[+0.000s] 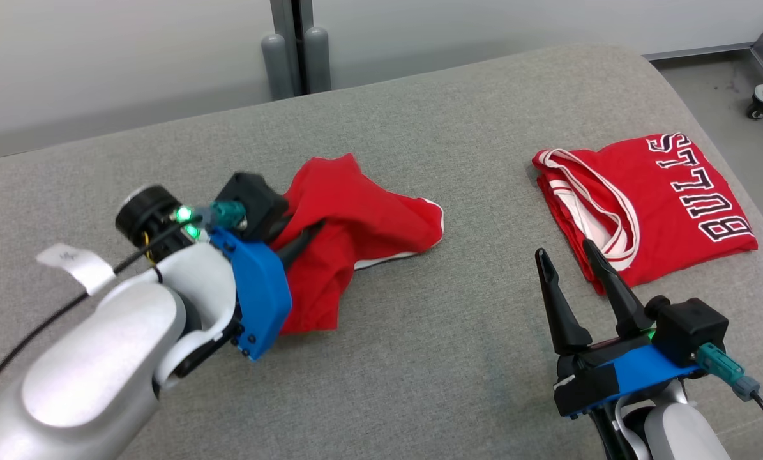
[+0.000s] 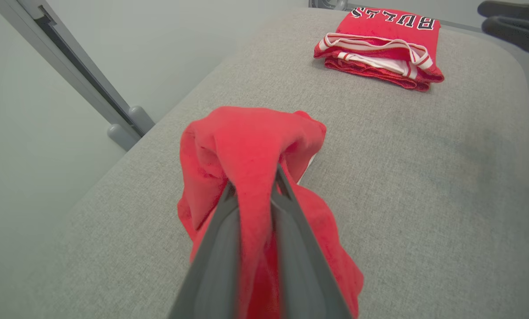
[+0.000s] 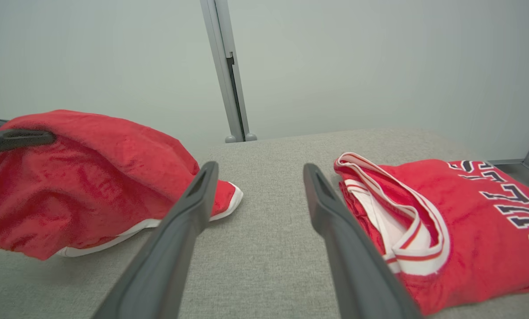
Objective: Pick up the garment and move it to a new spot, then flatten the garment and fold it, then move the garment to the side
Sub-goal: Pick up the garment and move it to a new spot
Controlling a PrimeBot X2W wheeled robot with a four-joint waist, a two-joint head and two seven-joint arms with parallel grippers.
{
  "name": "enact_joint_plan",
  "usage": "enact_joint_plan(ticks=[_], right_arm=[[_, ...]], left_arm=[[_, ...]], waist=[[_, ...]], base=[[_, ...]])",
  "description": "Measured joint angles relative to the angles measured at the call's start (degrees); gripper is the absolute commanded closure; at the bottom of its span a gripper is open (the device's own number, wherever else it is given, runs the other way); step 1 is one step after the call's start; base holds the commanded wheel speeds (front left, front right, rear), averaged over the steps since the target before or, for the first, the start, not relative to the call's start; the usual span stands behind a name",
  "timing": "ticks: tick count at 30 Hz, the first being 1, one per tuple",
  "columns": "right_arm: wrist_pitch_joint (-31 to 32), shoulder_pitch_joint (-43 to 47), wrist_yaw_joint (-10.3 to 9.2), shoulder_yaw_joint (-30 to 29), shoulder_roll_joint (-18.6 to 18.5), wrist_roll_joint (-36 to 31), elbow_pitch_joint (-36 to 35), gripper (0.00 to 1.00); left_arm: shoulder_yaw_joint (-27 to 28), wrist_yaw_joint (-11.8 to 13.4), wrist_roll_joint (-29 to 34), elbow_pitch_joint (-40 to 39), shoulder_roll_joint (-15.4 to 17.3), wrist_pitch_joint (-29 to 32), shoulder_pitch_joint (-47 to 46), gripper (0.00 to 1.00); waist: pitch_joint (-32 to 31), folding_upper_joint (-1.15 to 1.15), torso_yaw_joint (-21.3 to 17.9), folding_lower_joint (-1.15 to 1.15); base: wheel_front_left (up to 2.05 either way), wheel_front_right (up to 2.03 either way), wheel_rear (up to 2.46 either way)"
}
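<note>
Evidently early: left pincer (image 2: pixel 254 180) clenched on crumpled red garment (image 1: pixel 355 217), part-raised off the tabletop (image 1: pixel 419 358) near the table's middle; right pincer (image 1: pixel 565 249) released, idle beside folded jersey (image 1: pixel 675 204) near right edge; flattening, folding, side-move pending.

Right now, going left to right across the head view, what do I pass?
The left arm → crumpled red garment → folded Bulls jersey. The right gripper overlaps the jersey, so it is left out.
</note>
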Motion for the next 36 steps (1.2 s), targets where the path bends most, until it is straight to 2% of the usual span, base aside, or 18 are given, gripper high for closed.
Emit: enact_joint_plan(ticks=[2,6,11,19,22,27,30,36], right_arm=[[-0.1,0.0,0.0,0.0,0.0,0.0,0.3,0.0],[-0.3,0.1,0.0,-1.2,0.0,0.0,0.8,0.0],[0.0,0.8,0.0,-3.0,0.1,-0.4,0.4,0.0],[1.4,3.7,0.0,-5.6,0.1,-0.9,-1.2,0.0],[2.0,4.8,0.0,-6.5,0.1,-0.9,-1.7,0.0],[2.9,6.2,0.0,-7.4,0.1,-1.1,-2.5,0.0],[3.5,6.8,0.0,-7.6,0.1,-1.6,-2.6,0.0],[4.1,8.8,0.0,-8.9,0.1,-2.3,-1.9,0.0]], left_arm=[[-2.3,0.0,-0.1,3.2,0.0,-3.2,0.8,0.0],[-3.6,0.0,-1.5,8.5,-2.0,-8.5,3.0,0.0],[-0.2,1.9,-5.3,10.8,-5.6,-16.7,7.4,0.0],[6.7,7.5,-10.1,10.0,-8.2,-31.7,18.2,0.0],[9.0,9.4,-10.5,10.0,-8.1,-36.0,21.7,0.0],[15.2,12.3,-8.6,9.6,-8.1,-38.5,26.5,0.0],[21.7,13.7,-4.9,7.5,-9.2,-38.6,29.6,0.0],[30.5,13.4,0.5,6.7,-11.7,-38.6,37.5,0.0]], waist=[[-0.1,0.0,-0.1,0.0],[-1.2,0.0,0.8,0.0],[-3.1,0.0,3.8,0.0],[-6.4,0.0,9.5,-0.01],[-7.5,0.0,11.2,-0.01],[-8.9,0.0,12.9,-0.01],[-9.4,0.0,13.6,-0.01],[-10.1,0.0,13.8,-0.01]], base=[[0.0,0.0,0.0],[0.0,0.0,0.0],[0.0,0.0,0.0],[0.0,0.0,0.0],[0.0,0.0,0.0],[0.0,0.0,0.0],[0.0,0.0,0.0],[0.0,0.0,0.0]])
